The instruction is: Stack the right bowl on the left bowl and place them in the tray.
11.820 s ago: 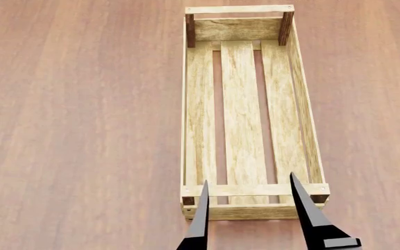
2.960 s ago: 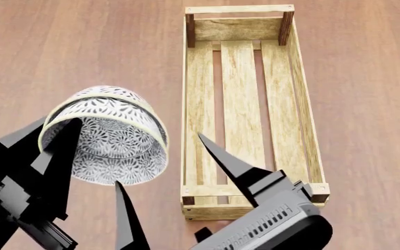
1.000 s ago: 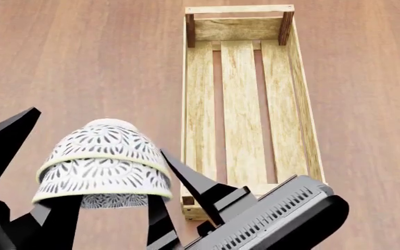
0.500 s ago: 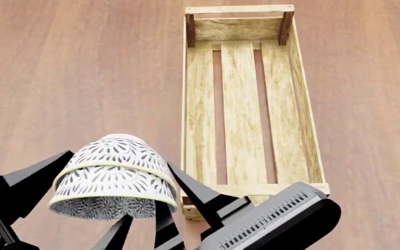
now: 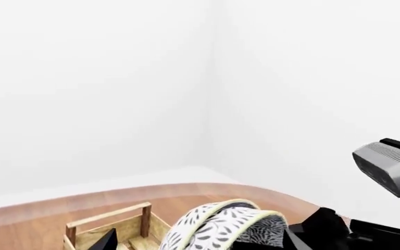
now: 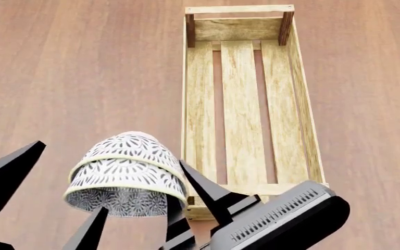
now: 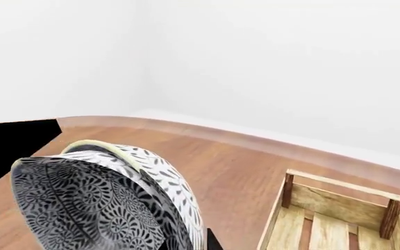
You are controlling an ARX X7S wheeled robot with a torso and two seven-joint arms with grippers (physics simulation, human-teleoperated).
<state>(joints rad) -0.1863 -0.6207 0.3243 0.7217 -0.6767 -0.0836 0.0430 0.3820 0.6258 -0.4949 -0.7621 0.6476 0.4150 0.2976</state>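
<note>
Two stacked bowls (image 6: 127, 166), white with a dark leaf pattern, hang above the table just left of the tray's near end, tipped with the opening facing down. The right gripper (image 6: 175, 182) is shut on their rim, one finger outside the wall and one under the opening. My left gripper (image 6: 75, 174) is open, its fingers spread wide on the bowls' left side, apart from them. The tray (image 6: 243, 104), a long pale wooden crate, lies empty. The bowls (image 7: 110, 198) fill the right wrist view's lower part beside one fingertip (image 7: 212, 240). The left wrist view shows the bowls (image 5: 221, 229) and tray (image 5: 110, 221).
A brown wooden tabletop (image 6: 82, 67) spreads all around the tray. The right gripper's grey body (image 6: 283, 219) hangs over the tray's near right corner. White walls stand beyond the table's curved far edge (image 7: 255, 140).
The bowls have shifted a little right, toward the tray, carried by the right gripper. The left gripper's fingers have drawn back to the left, away from the bowls.
</note>
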